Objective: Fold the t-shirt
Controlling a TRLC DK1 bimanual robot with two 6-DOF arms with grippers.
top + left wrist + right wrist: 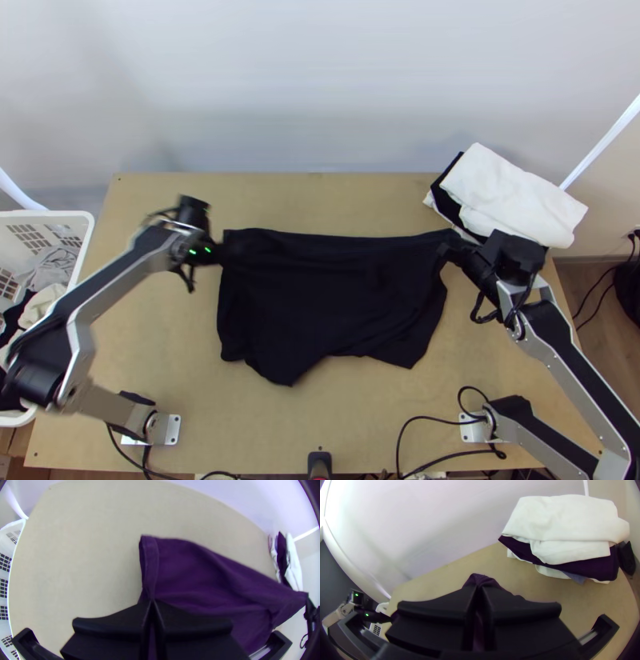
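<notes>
A black t-shirt (328, 296) lies across the middle of a light wooden desk (360, 424), spread wide from left to right. Its far edge runs nearly straight between 2 robot arms; its near edge is uneven, dipping to 2 blunt points. Soft creases cross the fabric.

The left end effector (224, 250) is at the shirt's left side, its 2 flat black fingers pinching the cloth just below the far left corner. The right end effector (450, 248) pinches the far right corner, with a small tuft of cloth poking past its fingertips.

Near the right end effector, at the desk's far right corner, sits a stack of folded clothes (512, 192), with white fabric on top and dark fabric beneath. Beside the desk's left edge stands a white plastic basket (48, 214) holding loose light and dark clothes.
</notes>
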